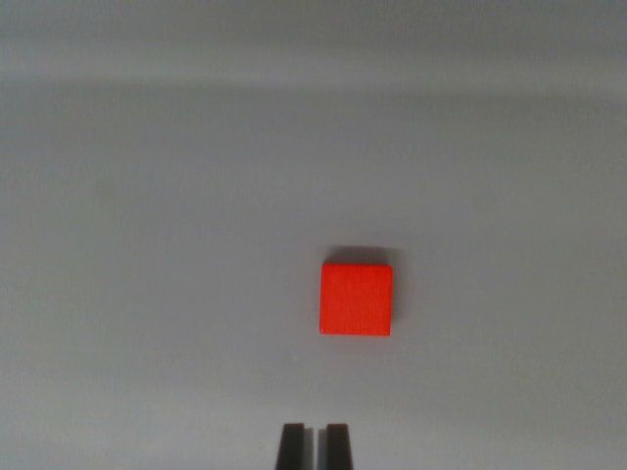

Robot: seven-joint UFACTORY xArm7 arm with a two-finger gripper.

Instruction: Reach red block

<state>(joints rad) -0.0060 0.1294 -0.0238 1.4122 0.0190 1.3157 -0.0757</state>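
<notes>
1. One wrist view only; grey table (147, 245) filled the whole frame, plain and flat, no container anywhere on it.
2. Gripper (313, 446) poked in at bottom centre, two dark fingertips (291, 446) side by side with only a thin sliver of gap between them, so nearly closed; nothing held.
3. Red block (356, 300) lay flat on the table, a little to the wrist view's right of centre, square top face up, thin shadow along its far edge.
4. Block sat above and slightly right of the fingertips in the picture, clearly apart, no contact.
</notes>
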